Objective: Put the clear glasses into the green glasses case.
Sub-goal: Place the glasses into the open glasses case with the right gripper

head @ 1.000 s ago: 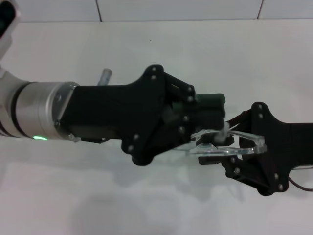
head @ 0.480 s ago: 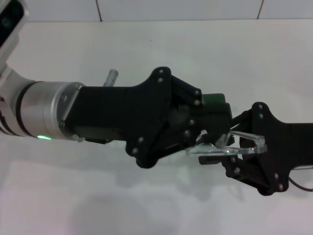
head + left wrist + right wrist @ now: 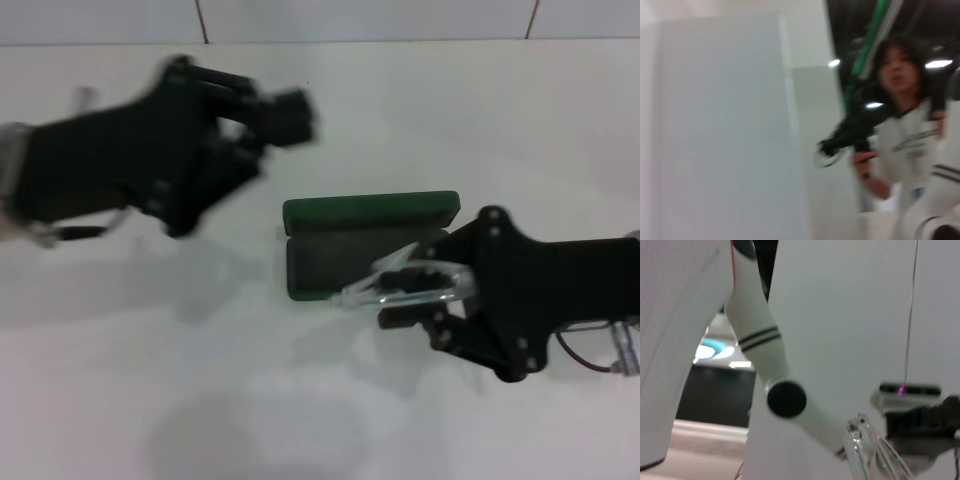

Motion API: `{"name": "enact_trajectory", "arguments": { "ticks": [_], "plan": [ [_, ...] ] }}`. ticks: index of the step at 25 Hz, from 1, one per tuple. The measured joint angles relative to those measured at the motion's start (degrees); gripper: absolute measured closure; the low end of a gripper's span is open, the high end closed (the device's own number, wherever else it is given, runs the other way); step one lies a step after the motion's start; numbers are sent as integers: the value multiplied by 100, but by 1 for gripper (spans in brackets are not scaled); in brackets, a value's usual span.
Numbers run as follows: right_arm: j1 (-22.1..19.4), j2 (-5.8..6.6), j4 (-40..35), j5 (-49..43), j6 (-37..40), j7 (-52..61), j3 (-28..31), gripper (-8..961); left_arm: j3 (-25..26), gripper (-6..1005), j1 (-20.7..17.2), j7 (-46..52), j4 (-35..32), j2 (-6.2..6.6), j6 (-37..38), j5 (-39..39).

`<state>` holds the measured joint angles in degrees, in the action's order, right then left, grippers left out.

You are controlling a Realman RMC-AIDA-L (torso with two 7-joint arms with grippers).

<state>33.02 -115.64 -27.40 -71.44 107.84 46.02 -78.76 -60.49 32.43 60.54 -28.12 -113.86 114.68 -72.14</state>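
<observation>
White worktop (image 3: 120, 400) runs under both arms in the head view. At far left the left gripper (image 3: 285, 112) hangs blurred above the surface, well apart from the case; its fingers are nearly closed. Its wrist camera looks out into the room, where a person (image 3: 905, 125) in a white top stands holding a dark device.

Near the middle lies the green glasses case (image 3: 365, 243), lid raised along its far edge and the dark lining showing. The clear glasses (image 3: 400, 283) sit tilted over the case's near right corner, one end reaching across the lining and rim. The right gripper (image 3: 425, 285), coming in from the right, has its fingers clenched on the glasses. The clear arms (image 3: 865, 450) also show in the right wrist view.
</observation>
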Motion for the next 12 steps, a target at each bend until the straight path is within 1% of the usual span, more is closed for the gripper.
{"name": "enact_trajectory", "arguments": {
  "ticks": [2, 3, 4, 5, 8, 11, 12],
  "plan": [
    [77, 17, -192, -227, -163, 374, -8, 842, 213, 930, -174, 19, -21, 160, -68, -33],
    [119, 28, -426, -428, -284, 701, -2, 842, 364, 930, -383, 53, -44, 346, -161, -58],
    [137, 33, -764, -717, -431, 1174, 11, 842, 364, 930, -383, 53, -44, 346, -161, -58],
    [145, 35, -1075, -995, -548, 1590, 19, 842, 439, 930, -497, 83, -77, 434, -203, -75],
    [163, 22, -2310, -1963, -788, 2883, 12, 842, 651, 930, -858, 255, -375, 533, -291, -159],
    [301, 12, -3480, -2780, -799, 4246, -2, 842, 1031, 930, -1187, 475, -805, 523, -349, -426],
    [407, 21, -3767, -3045, -760, 4717, 3, 842, 1103, 930, -1222, 493, -843, 515, -350, -464]
  ]
}}
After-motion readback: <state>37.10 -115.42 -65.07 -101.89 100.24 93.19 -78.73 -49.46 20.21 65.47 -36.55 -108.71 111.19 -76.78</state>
